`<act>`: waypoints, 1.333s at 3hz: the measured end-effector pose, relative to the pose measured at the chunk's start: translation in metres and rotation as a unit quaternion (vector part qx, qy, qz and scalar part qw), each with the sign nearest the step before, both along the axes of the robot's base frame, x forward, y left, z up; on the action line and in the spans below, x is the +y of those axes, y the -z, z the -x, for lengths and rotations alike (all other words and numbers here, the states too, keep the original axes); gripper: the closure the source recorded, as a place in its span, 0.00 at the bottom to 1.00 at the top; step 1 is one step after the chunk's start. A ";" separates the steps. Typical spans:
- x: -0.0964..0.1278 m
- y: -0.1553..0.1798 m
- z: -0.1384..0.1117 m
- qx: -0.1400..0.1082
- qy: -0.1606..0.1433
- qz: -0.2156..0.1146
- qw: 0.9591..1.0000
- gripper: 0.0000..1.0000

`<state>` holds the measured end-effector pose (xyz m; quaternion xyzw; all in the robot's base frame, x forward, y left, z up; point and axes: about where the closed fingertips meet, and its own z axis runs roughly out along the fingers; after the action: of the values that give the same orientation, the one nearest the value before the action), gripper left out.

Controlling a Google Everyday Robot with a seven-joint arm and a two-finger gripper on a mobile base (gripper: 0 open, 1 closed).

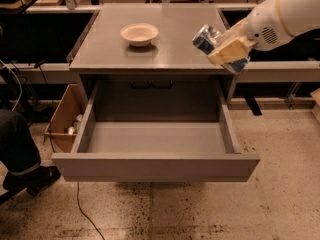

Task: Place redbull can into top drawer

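Gripper: the gripper (223, 52) is at the upper right of the camera view, at the end of a white arm (280, 14) that reaches in from the right edge.
Fingers: a cream-coloured finger (231, 48) lies across the redbull can, and the fingers are closed around its body.
Redbull can: the redbull can (205, 36) is held in the gripper and is seen against the right front corner of the cabinet top (165, 54). It is not in the drawer.
Long axis: tilted, neither upright nor flat. It runs from upper left to lower right in the view.
Ends: one shiny blue-and-silver end sticks out past the finger toward the upper left, on the bowl's side. A blue part shows below the finger at the lower right.
Top drawer: the top drawer (155, 167) is pulled fully out toward the camera. Its grey floor is bare and its flat front panel is nearest the camera.
Can against drawer: the can sits higher in the view than the drawer's right side wall and nearer its back end.
Bowl: a cream bowl (139, 34) stands on the cabinet top, well left of the can.
Handles: two dark handles (151, 84) show on the panel behind the drawer opening.
Left of the cabinet: an open cardboard box (64, 115) stands on the floor.
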<state>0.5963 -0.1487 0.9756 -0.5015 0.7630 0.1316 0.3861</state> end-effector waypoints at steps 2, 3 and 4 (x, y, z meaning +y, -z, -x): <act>0.008 0.032 -0.001 0.012 -0.004 -0.004 1.000 1.00; 0.016 0.104 -0.006 0.039 0.001 0.007 0.999 1.00; 0.022 0.176 -0.002 0.069 0.016 0.015 0.997 1.00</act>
<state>0.5978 -0.1272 0.7994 -0.4843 0.7976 0.1481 0.3276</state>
